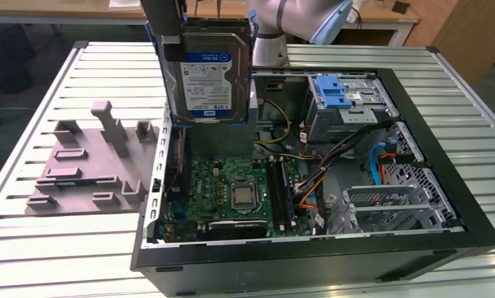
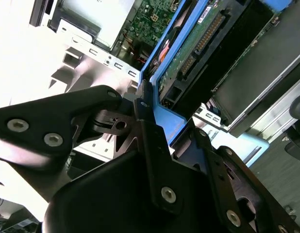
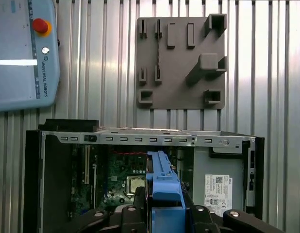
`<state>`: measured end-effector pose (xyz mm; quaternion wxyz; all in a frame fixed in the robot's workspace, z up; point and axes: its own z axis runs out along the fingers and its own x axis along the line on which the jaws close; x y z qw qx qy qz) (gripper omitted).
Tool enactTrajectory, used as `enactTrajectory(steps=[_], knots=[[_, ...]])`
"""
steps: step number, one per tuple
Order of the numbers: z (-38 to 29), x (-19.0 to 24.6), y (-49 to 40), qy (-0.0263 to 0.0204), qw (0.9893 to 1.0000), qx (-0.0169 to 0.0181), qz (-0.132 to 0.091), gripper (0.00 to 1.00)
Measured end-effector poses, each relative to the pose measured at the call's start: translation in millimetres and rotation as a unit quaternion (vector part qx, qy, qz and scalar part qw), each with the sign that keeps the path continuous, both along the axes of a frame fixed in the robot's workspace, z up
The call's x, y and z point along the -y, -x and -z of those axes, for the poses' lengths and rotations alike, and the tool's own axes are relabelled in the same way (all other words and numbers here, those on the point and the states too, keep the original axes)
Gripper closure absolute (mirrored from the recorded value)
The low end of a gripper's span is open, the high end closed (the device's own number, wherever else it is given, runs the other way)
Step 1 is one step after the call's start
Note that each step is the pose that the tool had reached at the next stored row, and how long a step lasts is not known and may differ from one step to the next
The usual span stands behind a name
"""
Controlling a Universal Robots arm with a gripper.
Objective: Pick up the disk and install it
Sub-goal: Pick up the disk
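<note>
Hanging upright above one open computer case [image 1: 446, 186], one disk [image 1: 208, 74] sits clamped in the gripper [image 3: 164, 206]; one grey fixture [image 1: 90, 167] alongside.

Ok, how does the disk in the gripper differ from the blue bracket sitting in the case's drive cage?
The disk carries a silver, labelled drive inside its blue frame; the blue bracket is bare. The disk stands upright in the air above the case, clamped by the gripper; the blue bracket rests at the top of the drive cage. Both show the same blue plastic.
</note>
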<state>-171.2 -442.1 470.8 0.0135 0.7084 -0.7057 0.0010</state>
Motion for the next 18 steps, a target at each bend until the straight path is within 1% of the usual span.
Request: enactTrajectory(steps=[8,18], knots=[[0.8,0.8,-6.9,0.0,1.0,0.0,0.0,0.64],[1.7,1.6,-18.0,0.0,1.0,0.0,0.0,0.64]])
